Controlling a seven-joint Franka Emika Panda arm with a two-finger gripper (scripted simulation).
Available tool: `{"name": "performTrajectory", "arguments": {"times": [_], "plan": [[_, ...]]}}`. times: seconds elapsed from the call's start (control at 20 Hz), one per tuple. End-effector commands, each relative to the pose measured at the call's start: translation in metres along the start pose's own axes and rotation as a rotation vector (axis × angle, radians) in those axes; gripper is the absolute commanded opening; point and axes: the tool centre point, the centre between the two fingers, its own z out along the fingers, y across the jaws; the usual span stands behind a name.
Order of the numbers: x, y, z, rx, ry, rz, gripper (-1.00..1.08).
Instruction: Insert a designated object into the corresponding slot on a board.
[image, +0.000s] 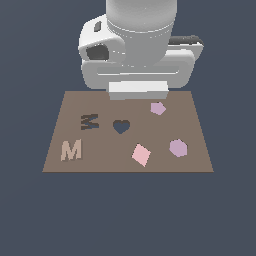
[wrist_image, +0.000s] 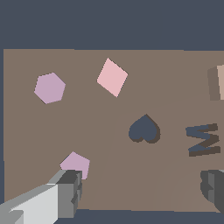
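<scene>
Nearest the exterior camera, at the board's (image: 128, 165) front corner on the exterior view's left, lies the tan M block (image: 71, 150), flat and untouched, just in front of the M-shaped slot (image: 89, 121). Moving rightward come the heart-shaped cutout (image: 121, 126), the pink diamond tile (image: 141, 154), a lilac pentagon tile (image: 158, 108) and the lilac hexagon tile (image: 178, 148). The gripper (wrist_image: 140, 192) hangs over the board's far edge with its fingers (wrist_image: 70, 192) spread wide apart and holding nothing.

The likely trouble is orientation: the slot appears turned a quarter relative to the block, so the block would probably jam on the rim unless rotated before lowering. A grasp across the M's notched outline could also slip or tilt it. The arm must cross much of the board, but the tiles sit flush in their slots.

Beneath everything, the surface is a plain dark blue-grey plane, and no walls or other features of a room are visible.
</scene>
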Motion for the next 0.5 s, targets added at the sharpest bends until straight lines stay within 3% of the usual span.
{"name": "performTrajectory", "arguments": {"times": [0.0,0.45], "plan": [[0.000,0.000,0.000,0.000,0.000,0.000,1.00],[0.010,0.024,0.014,-0.002,0.002,-0.016,1.00]]}}
